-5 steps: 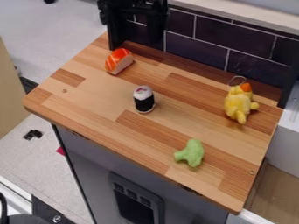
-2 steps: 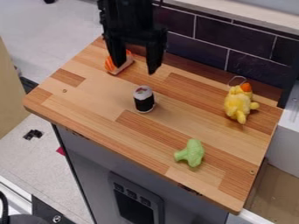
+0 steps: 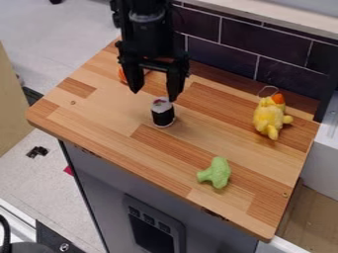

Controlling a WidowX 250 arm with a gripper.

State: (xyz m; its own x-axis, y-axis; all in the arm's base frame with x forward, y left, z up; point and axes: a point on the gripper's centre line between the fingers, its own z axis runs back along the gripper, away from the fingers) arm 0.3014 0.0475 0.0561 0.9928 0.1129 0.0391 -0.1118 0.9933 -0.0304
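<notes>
1. My gripper hangs empty, fingers spread, near the black-and-white roll, upright on the wooden counter.
2. One fingertip overlaps the roll's top; contact or gap, can't tell. Lowering off-centre could topple it.
3. Orange toy sits partly hidden behind me; sideways drift risks nudging it.

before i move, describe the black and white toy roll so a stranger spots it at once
On the striped wooden worktop, look just below the black two-finger gripper. The black and white toy roll there is a stubby cylinder with dark sides, unlike the bright yellow plush toy and green broccoli-shaped toy.
</notes>
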